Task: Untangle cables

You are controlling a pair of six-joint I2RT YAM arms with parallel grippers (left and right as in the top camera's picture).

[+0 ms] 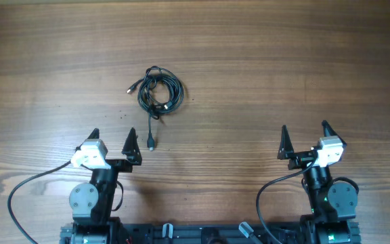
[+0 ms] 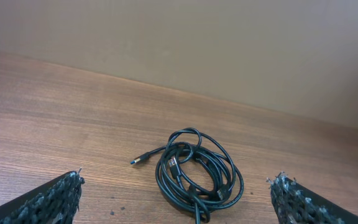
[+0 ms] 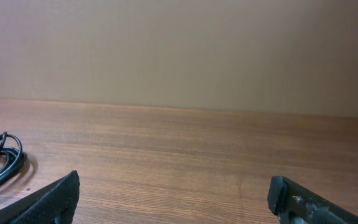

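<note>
On the brown wood-grain table (image 1: 283, 54), a little toward eleven o'clock of its middle, lies the coil of thin black cables (image 1: 160, 91) — several loops stacked on one another. One small plug end (image 1: 131, 89) pokes out at nine o'clock, and a longer loose tail with its plug (image 1: 152, 144) trails toward six. The black-fingered left gripper (image 1: 112, 135) stands with its jaws wide and empty, the coil near it at one o'clock. The right gripper (image 1: 305, 130) is equally wide and empty, well apart at the coil's four o'clock. Nothing is touched yet. To my eye the sensible start is for the left arm to take the loose tail near its plug — not the bundle's middle, which would lift the whole knot — while the right comes across to pin the loops. The pull should be slow and low along the table, or the loops may cinch.
</note>
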